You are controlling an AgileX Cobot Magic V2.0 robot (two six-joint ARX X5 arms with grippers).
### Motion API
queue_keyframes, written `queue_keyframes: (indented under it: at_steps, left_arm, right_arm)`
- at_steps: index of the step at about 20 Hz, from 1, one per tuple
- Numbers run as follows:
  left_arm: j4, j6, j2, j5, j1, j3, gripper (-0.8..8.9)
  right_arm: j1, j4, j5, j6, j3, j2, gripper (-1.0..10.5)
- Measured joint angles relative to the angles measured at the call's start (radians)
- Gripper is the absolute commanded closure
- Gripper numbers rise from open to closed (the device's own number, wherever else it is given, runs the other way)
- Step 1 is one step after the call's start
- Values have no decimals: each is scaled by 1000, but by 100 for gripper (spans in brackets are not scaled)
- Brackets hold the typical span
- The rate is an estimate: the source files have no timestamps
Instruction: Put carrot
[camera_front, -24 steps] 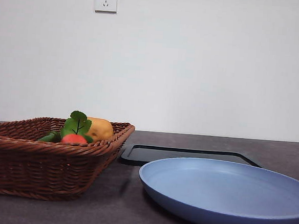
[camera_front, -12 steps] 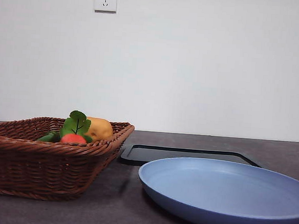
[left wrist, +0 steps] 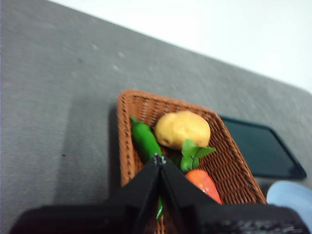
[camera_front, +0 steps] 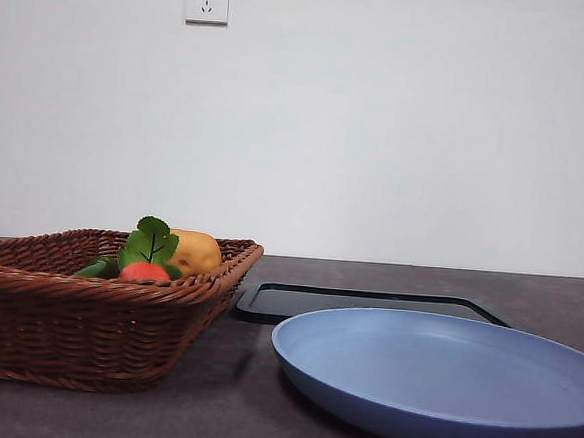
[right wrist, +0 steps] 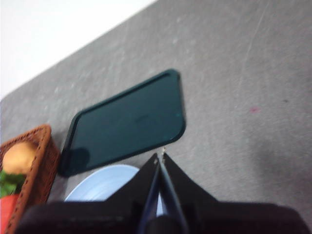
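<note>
The red-orange carrot [camera_front: 145, 271] with green leaves [camera_front: 151, 241] lies in the brown wicker basket [camera_front: 85, 315] at the left of the front view, beside a yellow-brown potato [camera_front: 196, 251]. In the left wrist view the carrot [left wrist: 204, 182] lies in the basket [left wrist: 127, 126] with its leaves [left wrist: 194, 153] toward the potato [left wrist: 182, 128]. My left gripper [left wrist: 159, 159] is shut and empty, raised on the near side of the basket. My right gripper [right wrist: 160, 157] is shut and empty, raised on the near side of the black tray [right wrist: 126, 122]. Neither gripper shows in the front view.
A blue plate [camera_front: 441, 375] stands at the front right, and shows in the right wrist view [right wrist: 105, 183]. A flat black tray [camera_front: 366, 304] lies behind it. A green vegetable [left wrist: 145, 139] lies in the basket beside the potato. A wall socket [camera_front: 207, 1] is on the back wall.
</note>
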Motion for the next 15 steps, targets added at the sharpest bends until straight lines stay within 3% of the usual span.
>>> queue_keyframes:
  at_steps: [4,10,13,15]
  left_arm:
    - [-40,54,174,77,-2,112,806]
    - [-317,183,498,132,-79,352,806]
    - [-330,219,579,211,-119,385,796]
    - [-295,226,594,277,-138,385,678]
  right_arm:
    - [0,-45,-59,-37,100,147,943]
    - [0,-172,-253,-150,210,453,943]
    - [0,-177,-323,-194,211,566,863]
    - [0,-177,-327,-203,211,620,773]
